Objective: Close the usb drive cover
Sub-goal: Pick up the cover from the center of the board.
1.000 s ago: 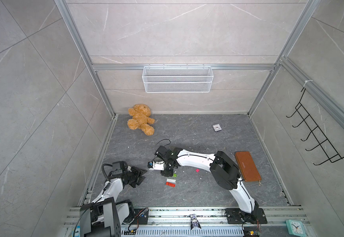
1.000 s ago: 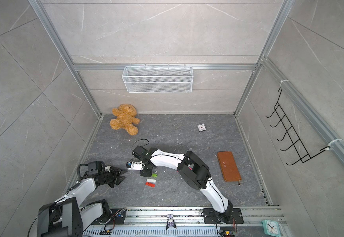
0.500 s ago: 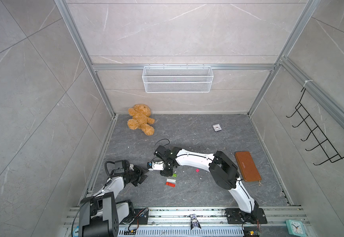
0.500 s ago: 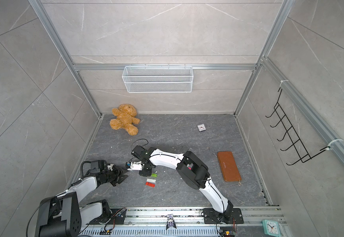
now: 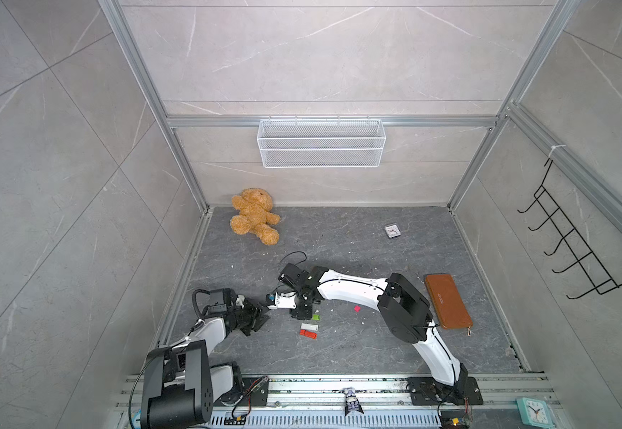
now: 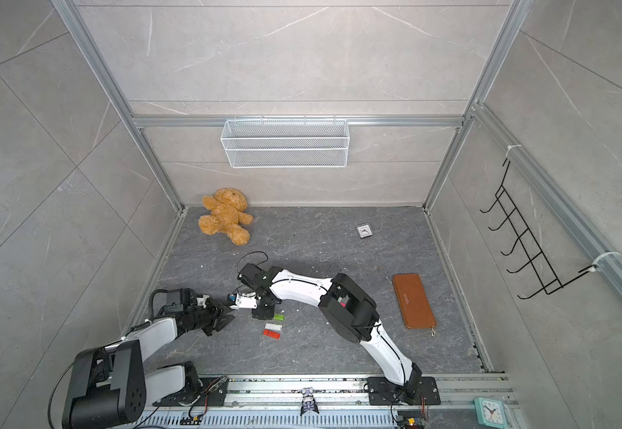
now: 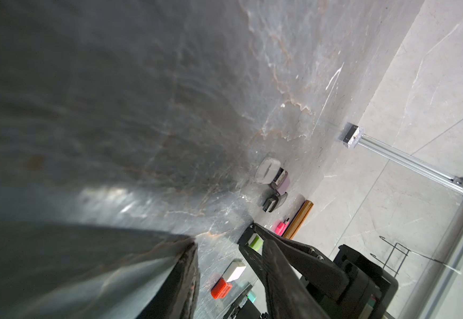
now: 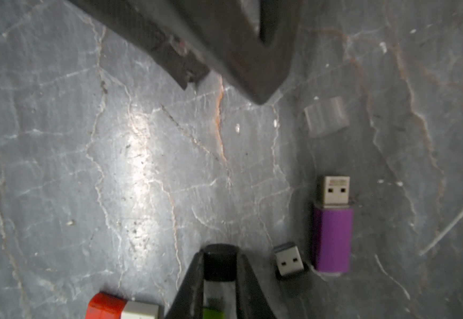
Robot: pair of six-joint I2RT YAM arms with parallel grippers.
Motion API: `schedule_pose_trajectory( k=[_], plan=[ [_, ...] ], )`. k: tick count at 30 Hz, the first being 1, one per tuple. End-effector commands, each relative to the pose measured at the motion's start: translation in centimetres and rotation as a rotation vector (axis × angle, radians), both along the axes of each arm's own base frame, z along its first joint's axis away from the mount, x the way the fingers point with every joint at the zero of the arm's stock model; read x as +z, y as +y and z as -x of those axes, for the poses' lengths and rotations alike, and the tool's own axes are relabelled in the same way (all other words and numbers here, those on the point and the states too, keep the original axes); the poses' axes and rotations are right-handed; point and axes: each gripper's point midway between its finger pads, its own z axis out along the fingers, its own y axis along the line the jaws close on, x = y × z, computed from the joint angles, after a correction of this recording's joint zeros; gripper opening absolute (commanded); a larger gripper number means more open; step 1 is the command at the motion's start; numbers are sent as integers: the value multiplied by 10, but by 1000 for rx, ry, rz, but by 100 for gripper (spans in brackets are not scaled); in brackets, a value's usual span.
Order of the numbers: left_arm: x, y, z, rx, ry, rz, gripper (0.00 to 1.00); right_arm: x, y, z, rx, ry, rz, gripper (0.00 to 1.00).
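USB drive (image 8: 214,297), green-bodied with a black cap (image 8: 219,259), is clamped between the closed jaws of the right gripper (image 8: 219,273), over the grey floor (image 8: 114,165). Just beside that gripper an uncapped purple drive (image 8: 332,237) and a small black drive (image 8: 289,262) are seen; a clear cap (image 8: 325,117) lies ahead of them. The left gripper (image 7: 222,234) is held spread and empty, to the left of the right gripper.

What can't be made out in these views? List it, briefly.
- Green drive: right wrist view, cut by the frame edge and flanked by the right end effector; closure unclear.
- Purple drive: both top views, covered by the right arm.
- Red-and-white drive: right wrist view, cut by the edge.
- Clear cap: right wrist view, blurred.
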Motion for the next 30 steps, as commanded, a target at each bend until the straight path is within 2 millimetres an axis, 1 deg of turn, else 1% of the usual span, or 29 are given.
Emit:
schedule_pose_trajectory(
  k=[1, 9, 15, 20, 30],
  plan=[
    [6, -8, -7, -32, -34, 35, 42, -23, -12, 10, 7, 44, 33, 20],
    [3, -27, -8, -103, -34, 80, 39, -2, -2, 16, 28, 83, -109, 19],
    [-1, -35, -2, -140, -23, 77, 38, 2, -3, 16, 35, 105, -140, 19],
    [-2, -39, -3, -157, -25, 82, 36, 6, -4, 16, 45, 120, -170, 19],
    [-8, -50, 2, -214, -15, 78, 35, 18, -2, 13, 44, 140, -224, 19]
  ],
)
